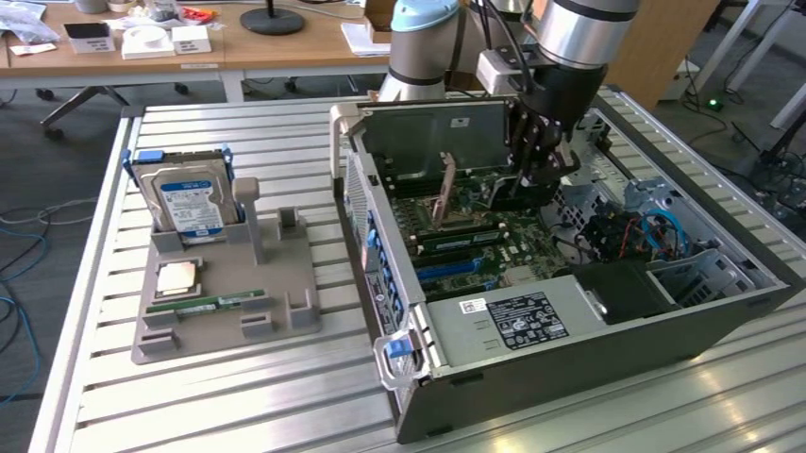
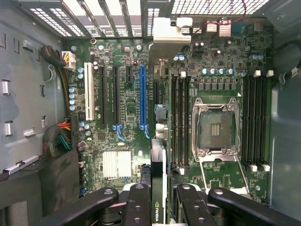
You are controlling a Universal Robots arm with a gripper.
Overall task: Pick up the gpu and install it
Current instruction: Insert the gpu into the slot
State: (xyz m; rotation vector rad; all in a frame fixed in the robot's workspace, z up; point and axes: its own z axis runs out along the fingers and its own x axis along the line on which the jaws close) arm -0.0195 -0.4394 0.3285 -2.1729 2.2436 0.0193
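Claw (image 2: pixel 160 200) is closed narrow on the gpu (image 2: pixel 158 165), which hangs edge-on above the motherboard (image 2: pixel 113 141) inside the case (image 1: pixel 567 321). Your risk: the card looks just beside the blue slot (image 2: pixel 142 94), not over it. Press down off-line and you crush board parts; its bracket (image 2: pixel 167 33) could snag the rear grille (image 2: pixel 108 14).

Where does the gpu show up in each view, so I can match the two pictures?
Exterior view: the thin dark gpu card hangs in the black gripper inside the open grey computer case, right of centre.
Wrist view: the gpu card is edge-on between the gripper's fingers, above the green motherboard.
Shared landmark: the long blue expansion slot.
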